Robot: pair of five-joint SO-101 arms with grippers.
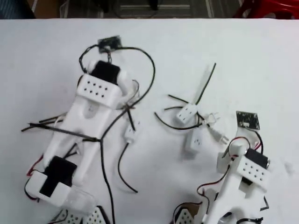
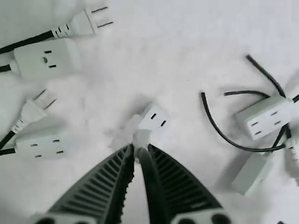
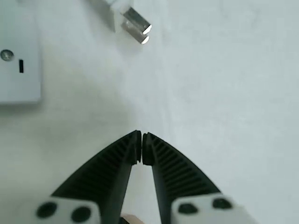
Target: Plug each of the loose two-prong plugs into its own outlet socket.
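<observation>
Left arm (image 1: 91,109) low, jaws pinching socket (image 2: 154,117) — right arm (image 1: 243,175) jaws closed.

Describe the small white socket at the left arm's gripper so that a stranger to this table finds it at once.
Start on the white table, at the left arm's black ribbed gripper. Clamped at its tip is a small white plastic two-slot outlet socket. The other white sockets lie loose farther off; this one alone sits in a gripper.

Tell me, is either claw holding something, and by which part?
The left gripper pinches the small white socket by its cord end; the right gripper holds nothing.
</observation>
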